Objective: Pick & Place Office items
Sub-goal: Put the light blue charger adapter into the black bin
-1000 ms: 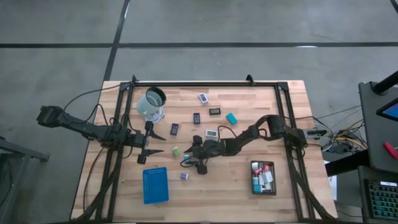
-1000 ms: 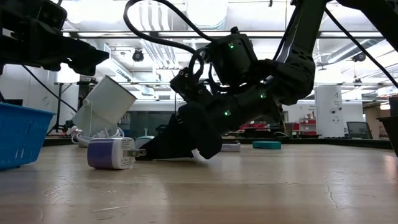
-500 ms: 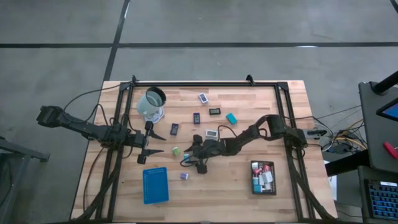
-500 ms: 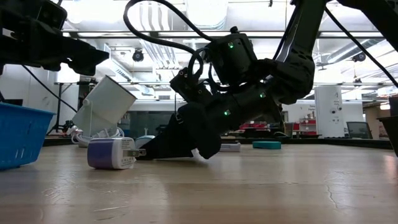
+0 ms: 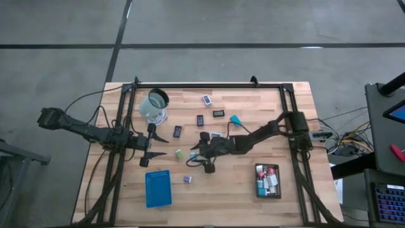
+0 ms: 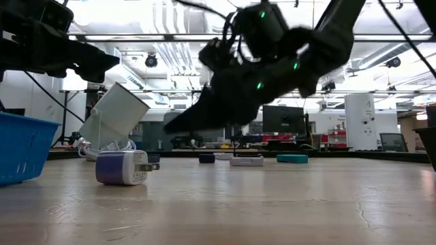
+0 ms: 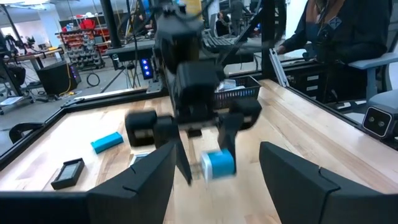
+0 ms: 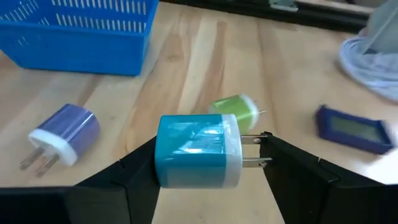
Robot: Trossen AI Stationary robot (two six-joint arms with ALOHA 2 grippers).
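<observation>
Mid-carry: the right gripper (image 8: 205,163) pinches a teal charger (image 8: 198,151) above mid-table (left gripper (image 5: 162,145) spread, idle at left). Next, carry it right to the black tray (image 5: 268,192).

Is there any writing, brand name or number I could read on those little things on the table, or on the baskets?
No text can be read anywhere in these pictures.
Flat dark item: pale label-like face, too blurred to read.
Teal plug block between the right hand's fingers: no print shows.
Purple plug block: fine print on its white end, too small to read.
Blue basket: none shows.
</observation>
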